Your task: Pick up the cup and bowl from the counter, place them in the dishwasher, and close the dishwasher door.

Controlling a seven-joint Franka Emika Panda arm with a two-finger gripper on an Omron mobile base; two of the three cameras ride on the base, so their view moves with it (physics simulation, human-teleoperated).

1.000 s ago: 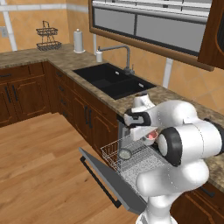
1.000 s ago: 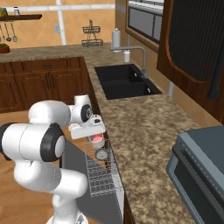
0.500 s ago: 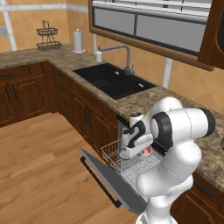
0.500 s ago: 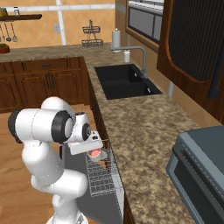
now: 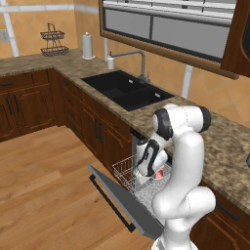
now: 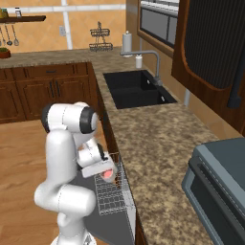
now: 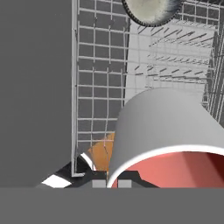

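My gripper (image 7: 107, 183) is shut on the rim of the white cup (image 7: 162, 127), whose pinkish-red inside faces the hand camera. The cup (image 5: 159, 173) hangs tilted just over the white wire rack (image 5: 124, 170) of the open dishwasher, below the brown counter (image 5: 224, 141). From the right base view the cup (image 6: 109, 174) is just above the rack's (image 6: 113, 201) far end. The grey bowl (image 7: 151, 9) lies in the rack beyond the cup. The dishwasher door (image 5: 122, 200) is partly open at a slant, its grey inner face (image 7: 35, 87) beside the rack.
A black sink (image 5: 124, 90) with a faucet (image 5: 139, 61) is set in the counter to the left. A paper towel roll (image 5: 88, 46) and a wire basket (image 5: 52, 39) stand at the far corner. A grey appliance (image 6: 220, 184) sits on the counter's right end. Open wooden floor (image 5: 44, 185) lies left of the door.
The arm has folded downward and carried the cup from counter height down to the rack, with the hand now low over the open door.
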